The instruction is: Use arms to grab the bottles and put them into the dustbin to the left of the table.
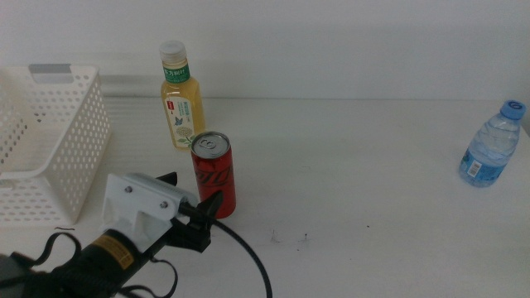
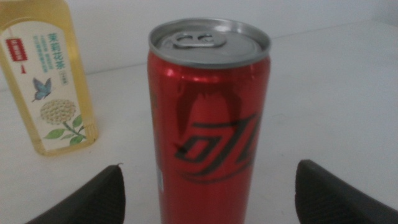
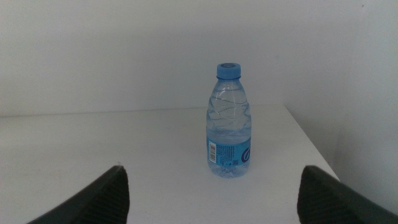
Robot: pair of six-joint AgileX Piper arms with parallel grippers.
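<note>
A slim red can (image 1: pixel 214 174) stands upright on the white table (image 1: pixel 373 165), just in front of the yellow tea bottle (image 1: pixel 180 95). My left gripper (image 1: pixel 192 190) comes in from the bottom left, open, its black fingers flanking the can's near side. The left wrist view shows the can (image 2: pixel 208 124) close up between the spread jaws of the left gripper (image 2: pixel 209 167), with the tea bottle (image 2: pixel 46 74) behind. The blue-capped water bottle (image 1: pixel 492 145) stands far right. In the right wrist view it (image 3: pixel 229 121) stands some way ahead of my open right gripper (image 3: pixel 212 168). The white dustbin (image 1: pixel 50 141) sits at the left.
The water bottle is near the table's right edge (image 3: pixel 311 146). A thick black cable (image 1: pixel 248 252) trails from the left arm across the front of the table. A few dark specks (image 1: pixel 290 240) mark the tabletop.
</note>
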